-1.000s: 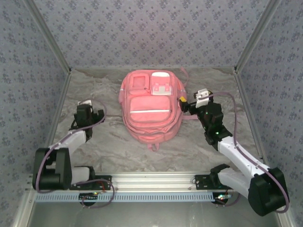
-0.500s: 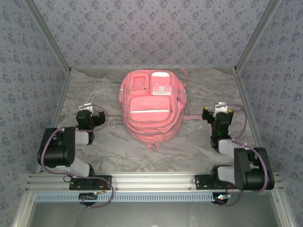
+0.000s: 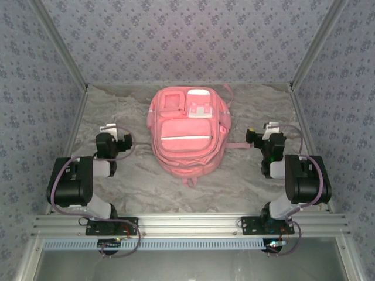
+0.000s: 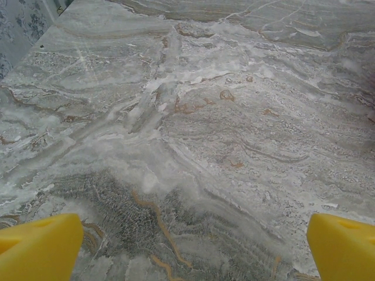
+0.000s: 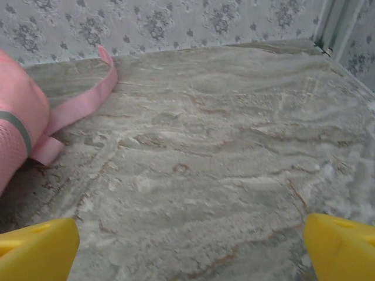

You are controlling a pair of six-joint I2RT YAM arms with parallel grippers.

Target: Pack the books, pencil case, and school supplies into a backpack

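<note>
Both your jaws gape empty, parked either side of the backpack (image 3: pixel 187 132) (flat on the worktop (image 3: pixel 246 175)); packing looks finished.

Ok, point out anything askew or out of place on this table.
Only a small thing: one strap trails loose from the backpack onto the table, out to the right. Otherwise the backpack lies flat and nothing looks spilled or damaged.

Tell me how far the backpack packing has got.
Done, apparently: the backpack lies alone on the table, so its contents are presumably inside. In hand: nothing; left tool and right tool stand open over bare marble. Remaining: nothing visible, though whether it is zipped I cannot tell.
</note>
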